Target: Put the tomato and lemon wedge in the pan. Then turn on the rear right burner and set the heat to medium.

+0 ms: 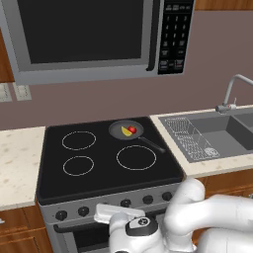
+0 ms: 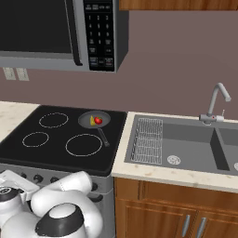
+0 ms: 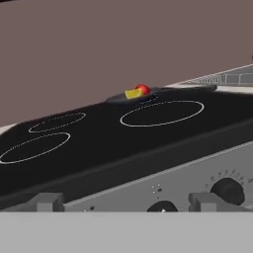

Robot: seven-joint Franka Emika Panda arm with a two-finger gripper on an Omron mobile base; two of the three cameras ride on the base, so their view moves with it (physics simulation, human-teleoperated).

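Note:
The dark grey pan (image 1: pixel 117 129) (image 2: pixel 86 121) (image 3: pixel 116 98) sits at the back right of the black cooktop, its handle pointing toward the sink. In its bowl lie the red tomato (image 1: pixel 132 129) (image 2: pixel 98 121) (image 3: pixel 143 89) and the yellow lemon wedge (image 1: pixel 126 131) (image 2: pixel 92 120) (image 3: pixel 133 93), side by side. The pan covers the rear right burner, so its ring is hidden. My gripper (image 3: pixel 127 202) hangs low in front of the stove's grey knob panel, open and empty. One knob (image 3: pixel 162 206) shows between the fingertips (image 3: pixel 47 201), another knob (image 3: pixel 227 190) just to their right.
The widest white ring (image 1: pixel 136 157) is at the front right, with two smaller rings (image 1: pixel 78 140) on the left. A row of knobs (image 1: pixel 147 199) lines the stove front. A microwave (image 1: pixel 84 34) hangs above. The sink (image 2: pixel 186 144) and faucet (image 2: pixel 216 104) are to the right.

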